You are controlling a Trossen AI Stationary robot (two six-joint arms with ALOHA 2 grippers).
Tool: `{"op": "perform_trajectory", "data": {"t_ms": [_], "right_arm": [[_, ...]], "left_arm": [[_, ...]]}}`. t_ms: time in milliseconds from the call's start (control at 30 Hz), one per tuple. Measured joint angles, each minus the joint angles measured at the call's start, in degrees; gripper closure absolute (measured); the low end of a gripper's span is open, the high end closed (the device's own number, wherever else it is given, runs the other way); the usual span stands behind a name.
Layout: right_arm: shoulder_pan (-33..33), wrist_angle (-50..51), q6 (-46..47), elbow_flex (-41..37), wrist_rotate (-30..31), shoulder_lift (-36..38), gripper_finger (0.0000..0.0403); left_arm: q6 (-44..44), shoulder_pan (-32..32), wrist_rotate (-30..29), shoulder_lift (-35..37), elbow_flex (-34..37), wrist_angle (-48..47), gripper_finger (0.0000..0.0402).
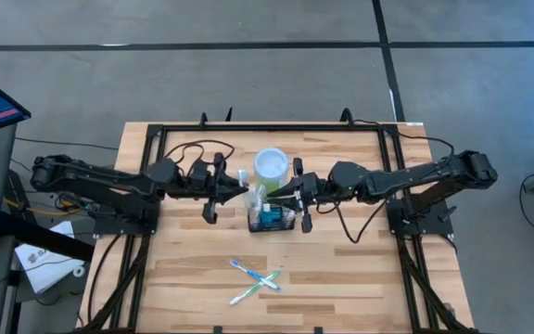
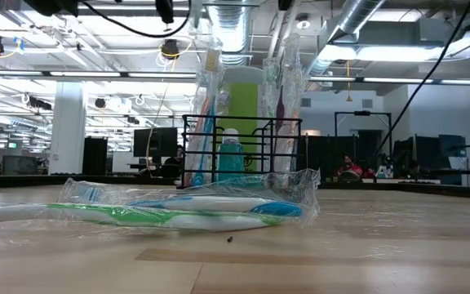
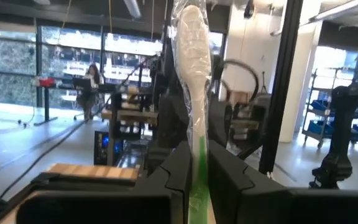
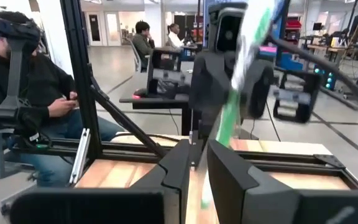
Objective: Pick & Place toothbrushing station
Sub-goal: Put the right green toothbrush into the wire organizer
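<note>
While both grippers hover over the caddy (image 1: 273, 219), I'm mid-placement.
Left gripper (image 3: 194, 180) alone pinches a wrapped toothbrush (image 3: 192, 56); next, lower it into a compartment.

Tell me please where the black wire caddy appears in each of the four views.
High view: the black wire caddy sits at the table's middle, between both grippers.
Low view: it stands behind the wrapped toothbrushes, centre of picture.
Left wrist view: not in it.
Right wrist view: not in it.
Shared landmark: the lime-green cup just beyond the caddy, seen behind it in the low view.
</note>
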State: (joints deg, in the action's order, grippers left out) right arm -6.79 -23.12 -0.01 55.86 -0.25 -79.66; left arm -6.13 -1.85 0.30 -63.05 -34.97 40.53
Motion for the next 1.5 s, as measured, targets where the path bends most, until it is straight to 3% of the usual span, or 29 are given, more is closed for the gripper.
{"op": "perform_trajectory", "data": {"t_ms": [267,667,1133,1500], "right_arm": [[0.00,0.24,-0.10,0.00,0.02,0.00,0.0355],[0.02,0.38,-0.71,0.00,0.04,0.00,0.0355],[0.04,0.93,-1.87,0.00,0.04,-0.04,0.0355],[0.04,0.93,-2.14,0.00,0.06,-0.04,0.0355]], "left_arm": [[1.03,0.00,-3.95,2.06,6.41,1.06,0.0375],[1.01,-0.11,-3.98,-5.56,12.50,15.60,0.0373],[2.79,-1.88,-3.98,-16.76,12.95,24.29,0.0372],[7.41,-4.94,-10.55,-19.97,12.95,26.89,0.0372]]}}
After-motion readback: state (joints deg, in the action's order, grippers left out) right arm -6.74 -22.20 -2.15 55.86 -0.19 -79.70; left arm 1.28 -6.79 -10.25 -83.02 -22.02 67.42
